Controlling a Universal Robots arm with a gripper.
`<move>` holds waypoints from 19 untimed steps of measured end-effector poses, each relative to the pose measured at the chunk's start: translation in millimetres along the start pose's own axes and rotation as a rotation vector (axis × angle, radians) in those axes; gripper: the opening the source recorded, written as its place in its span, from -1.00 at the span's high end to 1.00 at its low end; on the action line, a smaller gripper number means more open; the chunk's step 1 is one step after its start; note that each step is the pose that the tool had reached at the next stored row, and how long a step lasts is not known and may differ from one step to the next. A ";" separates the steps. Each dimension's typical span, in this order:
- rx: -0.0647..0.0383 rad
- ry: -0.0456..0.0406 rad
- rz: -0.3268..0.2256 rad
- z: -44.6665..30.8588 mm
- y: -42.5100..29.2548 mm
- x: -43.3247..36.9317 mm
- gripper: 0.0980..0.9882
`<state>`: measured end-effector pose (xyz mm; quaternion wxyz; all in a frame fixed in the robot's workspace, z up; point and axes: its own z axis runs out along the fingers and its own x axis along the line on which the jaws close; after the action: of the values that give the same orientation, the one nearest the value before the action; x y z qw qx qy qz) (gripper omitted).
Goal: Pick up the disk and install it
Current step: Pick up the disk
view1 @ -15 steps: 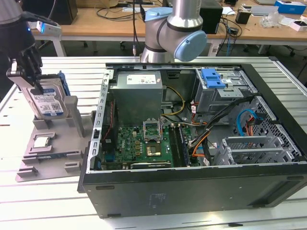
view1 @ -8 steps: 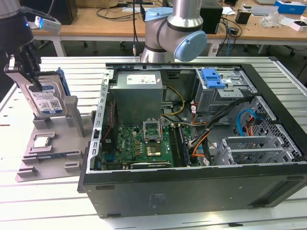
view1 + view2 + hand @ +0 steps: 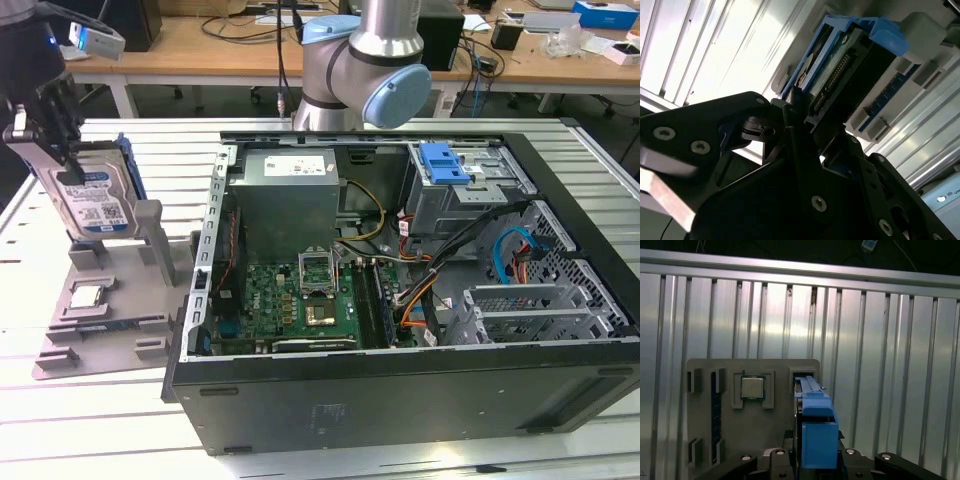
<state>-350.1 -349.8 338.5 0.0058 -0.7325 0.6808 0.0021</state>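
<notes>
Disk upright, top edge clamped in claw, at grey fixture

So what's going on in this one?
A Universal Robots arm's gripper is closed on the top edge of the disk, a hard drive in a blue carrier frame, which stands upright at the grey parts holder on the exterior view's left. Whether it is clear of its slot, I cannot tell. The open computer case lies beside it, with the disk not yet installed.
</notes>
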 end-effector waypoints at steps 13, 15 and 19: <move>0.000 0.0000 0.000 -22.3 -0.3 -1.3 0.39; 0.000 0.0000 0.000 -25.0 -0.3 -1.5 0.39; 0.000 0.0000 0.000 -30.7 -0.4 -1.9 0.39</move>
<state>-350.0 -348.2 369.2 0.0058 -0.7325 0.6808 0.0021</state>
